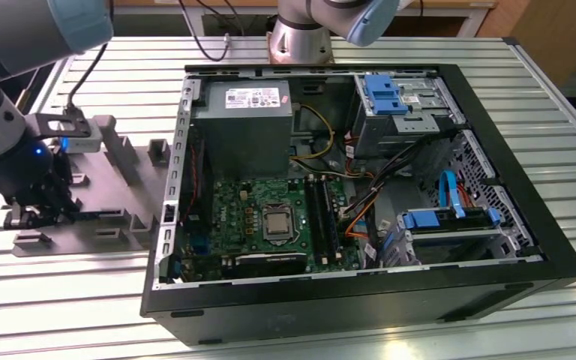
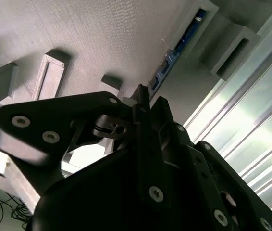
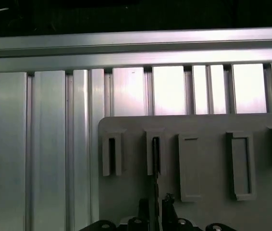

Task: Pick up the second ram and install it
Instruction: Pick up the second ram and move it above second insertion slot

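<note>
The second ram (image 2: pixel 167 62) is a thin blue-black stick standing on edge in slotted posts of the grey holder plate (image 2: pixel 102 38). In the first wrist view the second ram (image 3: pixel 155 166) appears as a thin dark line running from a post of the holder plate (image 3: pixel 203 125) to my fingers. My gripper (image 2: pixel 150 98) has its black fingers on either side of the stick's near end, not yet shut on it; my gripper (image 3: pixel 156 206) sits at the plate's near side. In the exterior view my gripper (image 1: pixel 38 214) is low over the holder plate (image 1: pixel 108 195), on the exterior view's left of the computer.
An open black computer case (image 1: pixel 368 300) lies on the slatted metal table (image 1: pixel 58 300). Inside are a green board (image 1: pixel 238 202) with long black sockets (image 1: pixel 320 217), a grey power supply (image 1: pixel 243 120), blue-tabbed drive cages (image 1: pixel 388 94) and loose cables. Another arm's base (image 1: pixel 303 37) stands behind.
</note>
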{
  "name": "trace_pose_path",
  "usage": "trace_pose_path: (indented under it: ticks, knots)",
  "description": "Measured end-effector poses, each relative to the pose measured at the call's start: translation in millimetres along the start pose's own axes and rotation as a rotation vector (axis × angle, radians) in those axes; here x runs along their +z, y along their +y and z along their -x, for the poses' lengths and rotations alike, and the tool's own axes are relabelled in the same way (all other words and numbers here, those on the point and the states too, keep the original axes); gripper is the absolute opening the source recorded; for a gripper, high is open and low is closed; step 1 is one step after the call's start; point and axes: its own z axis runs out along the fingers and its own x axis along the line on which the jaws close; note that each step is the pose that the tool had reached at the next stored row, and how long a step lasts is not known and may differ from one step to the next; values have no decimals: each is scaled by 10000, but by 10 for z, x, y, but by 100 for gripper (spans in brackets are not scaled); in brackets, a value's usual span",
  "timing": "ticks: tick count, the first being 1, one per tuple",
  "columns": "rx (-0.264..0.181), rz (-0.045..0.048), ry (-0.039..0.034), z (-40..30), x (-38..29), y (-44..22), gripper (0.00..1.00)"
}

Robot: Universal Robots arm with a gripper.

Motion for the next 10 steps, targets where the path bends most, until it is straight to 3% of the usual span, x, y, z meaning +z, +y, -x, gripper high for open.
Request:
trace_pose_path:
  ticks: [1,10]
  knots:
    - [0,-15,-2,0,8,4,25]
    - [-1,-33,-3,-2,46,7,24]
